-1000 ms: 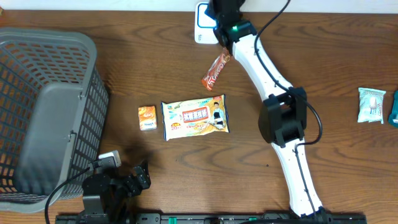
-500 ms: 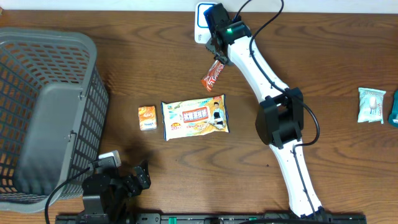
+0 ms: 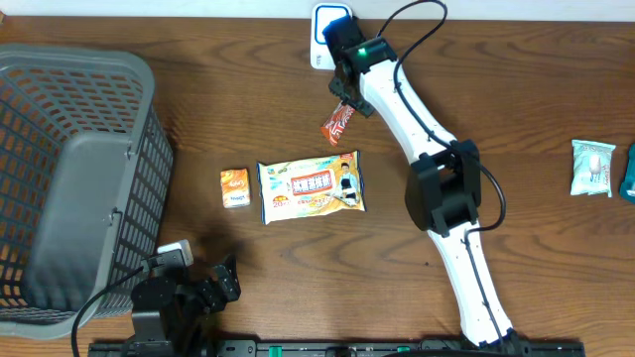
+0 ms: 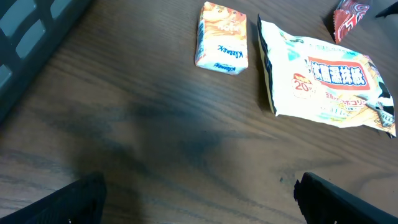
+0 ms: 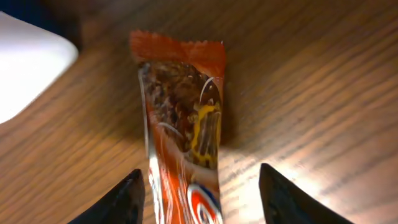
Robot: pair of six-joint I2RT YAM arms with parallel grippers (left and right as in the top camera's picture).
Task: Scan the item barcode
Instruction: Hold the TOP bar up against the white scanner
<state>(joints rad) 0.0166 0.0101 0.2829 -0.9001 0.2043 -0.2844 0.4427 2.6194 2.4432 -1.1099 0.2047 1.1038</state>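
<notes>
Orange snack bar (image 5: 183, 124), between spread right tool (image 5: 200, 194)

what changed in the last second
The right gripper shifted a little left and nearer the wipes pack, then opened, reaching down for the candy bar, which still appears to lie on the table. Pack, tissue box, basket and left gripper stayed put.

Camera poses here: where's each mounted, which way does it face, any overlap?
Overhead: fixed above the wooden table, looking straight down; shows the white right arm and dark left arm.
Left wrist: low, facing across the table at the small orange tissue pack and flat yellow wipes packet; open left claw tips in the bottom corners.
Right wrist: looks down on the orange-red snack bar wrapper; open right claw flanks it.
Shared: all three show that wrapper.
</notes>
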